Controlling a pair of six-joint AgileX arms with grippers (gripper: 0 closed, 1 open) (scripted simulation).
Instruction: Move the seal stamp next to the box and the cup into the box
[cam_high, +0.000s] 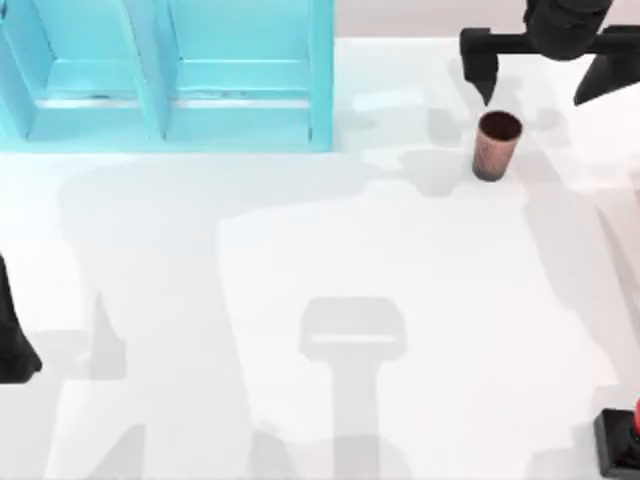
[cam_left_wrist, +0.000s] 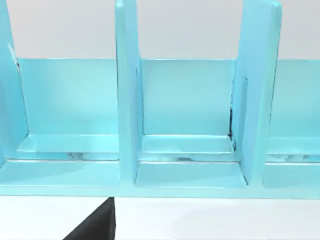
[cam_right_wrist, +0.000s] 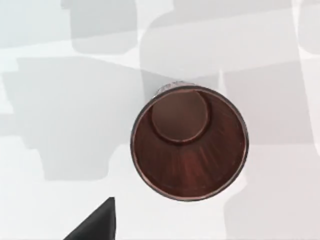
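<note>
The small coppery-brown cylindrical cup (cam_high: 496, 145) stood upright on the white surface (cam_high: 330, 230) toward its far right, dark inside, round bottom visible from above. The right tool (cam_high: 545, 75) hung spread wide just behind it. The glossy black, red-knobbed seal stamp (cam_high: 622, 440) sat at the near right edge. The turquoise compartmented box (cam_high: 170, 75) stood far left. The left arm (cam_high: 12, 335) was parked at the left edge; I cannot tell its tool's state.

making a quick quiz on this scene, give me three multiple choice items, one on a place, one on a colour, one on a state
1. Where does the cup stand?
A. inside the box
B. on the table, right of the box
C. beside the stamp

2. What colour is the box?
A. light blue
B. red
C. brown

3. How is the cup?
A. lying on its side
B. upside down
C. upright and empty

Answers:
1 B: in the top view it stands on the white table, clear of the box, with the right tool above it.
2 A: its walls and dividers are light blue.
3 C: the right wrist view looks straight down onto its bare bottom.
</note>
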